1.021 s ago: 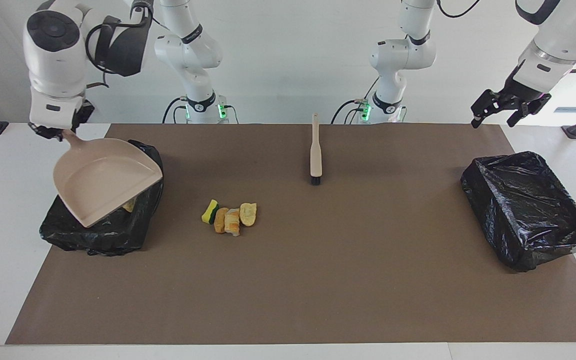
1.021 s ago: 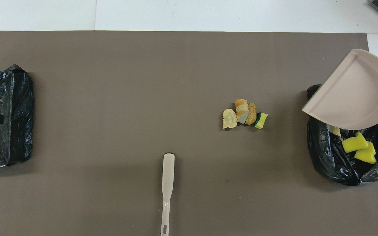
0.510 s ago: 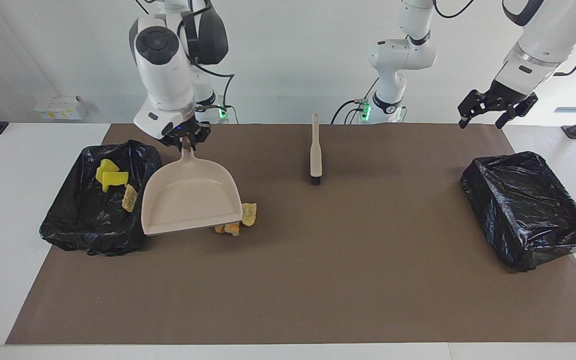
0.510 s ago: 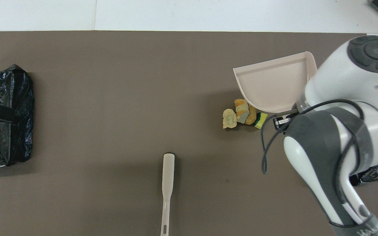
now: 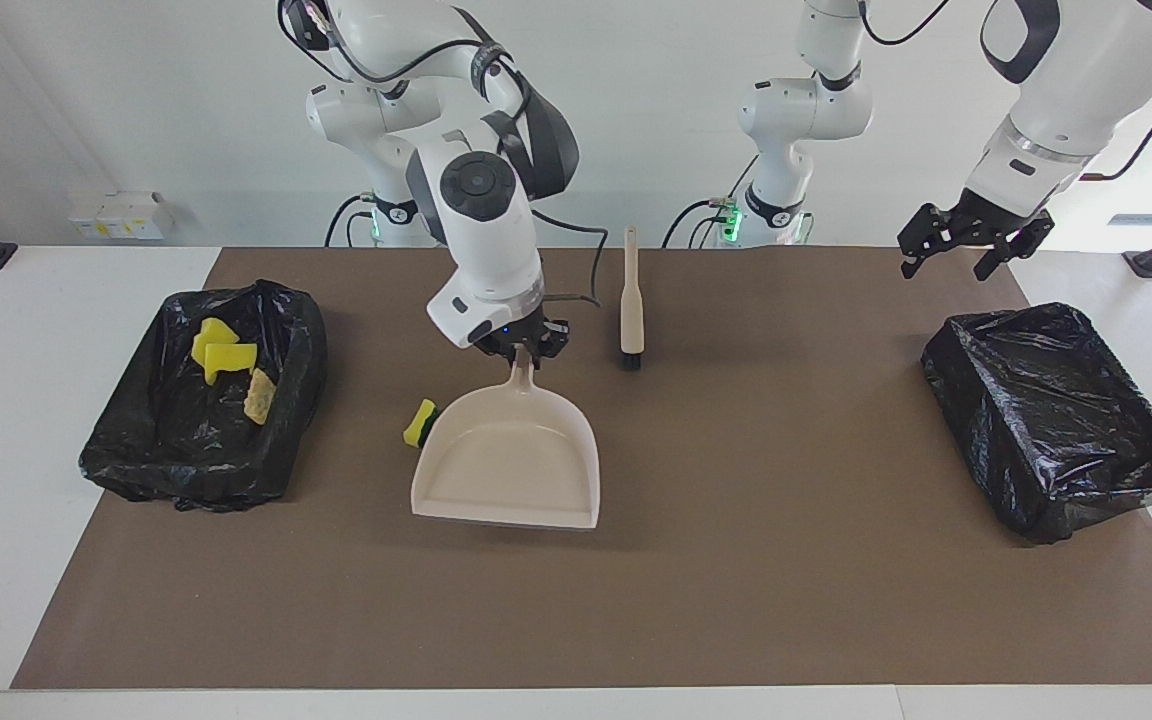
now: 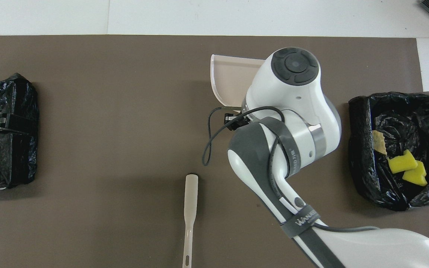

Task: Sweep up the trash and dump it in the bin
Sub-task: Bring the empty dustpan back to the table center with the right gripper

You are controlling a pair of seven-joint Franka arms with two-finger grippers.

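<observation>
Nearest the robots: brush [image 5: 631, 300] lies flat on the brown mat [image 5: 736, 600], handle toward the bases, bristles pointing out at the work area. Nobody's holding it, so it's probably parked for the left arm.

Left gripper [image 5: 966, 240] hangs in the air over the mat edge at its own end, jaws spread wide, nothing in them. Waiting.

Right gripper [image 5: 524, 347] is clamped tight on the dustpan [image 5: 511, 460] handle. Pan is held tilted, open lip down and away from the robots, hovering over or just on the mat; can't tell contact. It hides most of the loose trash. Only one sponge chunk [image 5: 421, 423], yellow with green back, pokes out beside the pan on the right arm's side. My guess is the pan is being placed so the brush can push the pile in.

Bins: lined bin [image 5: 198, 400] at the right arm's end already holds yellow sponge pieces [image 5: 221, 357] and a bread bit [image 5: 258, 398]. Second bin [image 5: 1061, 420] at the left arm's end looks empty.

Task looks partly done.
</observation>
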